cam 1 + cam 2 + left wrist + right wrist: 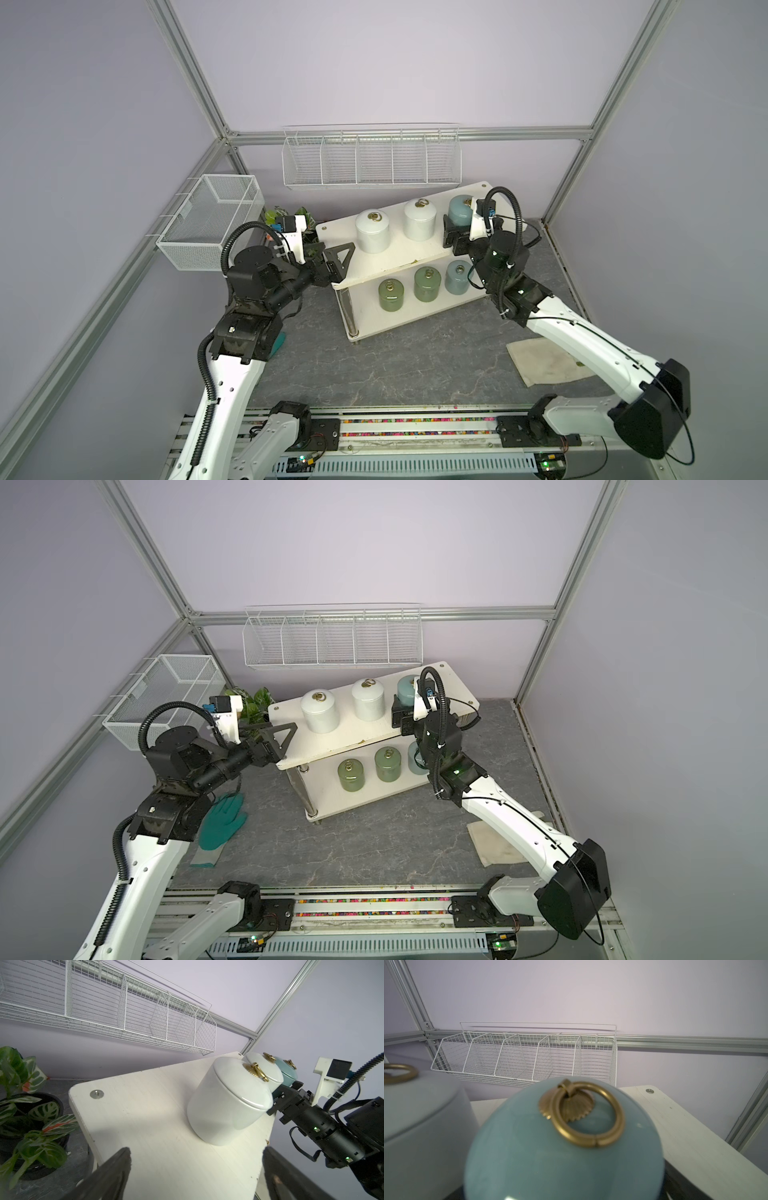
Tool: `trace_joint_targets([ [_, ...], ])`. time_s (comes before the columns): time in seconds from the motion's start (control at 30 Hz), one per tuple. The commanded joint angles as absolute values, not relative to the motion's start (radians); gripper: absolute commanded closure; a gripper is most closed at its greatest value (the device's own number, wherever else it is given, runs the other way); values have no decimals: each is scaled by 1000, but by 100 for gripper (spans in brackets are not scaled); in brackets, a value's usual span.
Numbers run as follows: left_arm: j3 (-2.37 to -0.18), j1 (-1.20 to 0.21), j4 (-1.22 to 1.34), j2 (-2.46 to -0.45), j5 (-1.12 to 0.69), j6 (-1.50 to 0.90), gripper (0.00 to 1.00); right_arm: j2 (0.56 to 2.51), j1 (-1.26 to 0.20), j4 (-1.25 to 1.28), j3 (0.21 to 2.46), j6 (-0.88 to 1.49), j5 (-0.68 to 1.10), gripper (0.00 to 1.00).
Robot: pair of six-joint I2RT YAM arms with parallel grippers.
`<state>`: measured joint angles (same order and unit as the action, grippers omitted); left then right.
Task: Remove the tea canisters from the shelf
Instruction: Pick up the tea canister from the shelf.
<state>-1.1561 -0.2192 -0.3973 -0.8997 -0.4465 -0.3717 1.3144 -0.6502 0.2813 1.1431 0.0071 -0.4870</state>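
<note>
Blue canister (460, 210) close before right gripper (457, 231).

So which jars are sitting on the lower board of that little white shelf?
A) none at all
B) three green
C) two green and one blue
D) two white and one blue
C: in a top view the lower board carries one green jar, another green jar beside it, and a blue jar at the end of the row.
</note>
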Motion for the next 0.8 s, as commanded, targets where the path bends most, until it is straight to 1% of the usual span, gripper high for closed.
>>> trace_joint_targets([
  [0.0, -1152, -222, -383, -899, -455, -352, 0, 1344, -642, 233, 1150, -5, -503, 0],
  [0.13, -1154, -223, -384, -900, -452, -350, 0, 1353, -639, 241, 1155, -12, -499, 4],
  [0.2, -1155, -222, -385, -903, -450, -347, 0, 1355, -638, 247, 1157, -12, -497, 10],
  [0.27, -1156, -222, -386, -906, -449, -344, 0, 1356, -637, 249, 1157, -12, -494, 13],
  [0.3, -1158, -222, -386, -906, -448, -342, 0, 1355, -637, 250, 1157, -14, -492, 17],
  [0.43, -1159, -222, -386, -911, -448, -341, 0, 1348, -637, 251, 1151, -15, -486, 21],
  [0.5, -1160, -222, -383, -913, -446, -341, 0, 1341, -638, 249, 1148, -20, -482, 27],
  [0.63, -1160, -222, -381, -918, -447, -342, 0, 1324, -638, 242, 1143, -32, -481, 31],
  [0.7, -1160, -223, -380, -919, -447, -342, 0, 1314, -637, 240, 1140, -40, -480, 36],
  [0.77, -1160, -222, -377, -919, -448, -342, 0, 1303, -638, 238, 1138, -46, -482, 37],
])
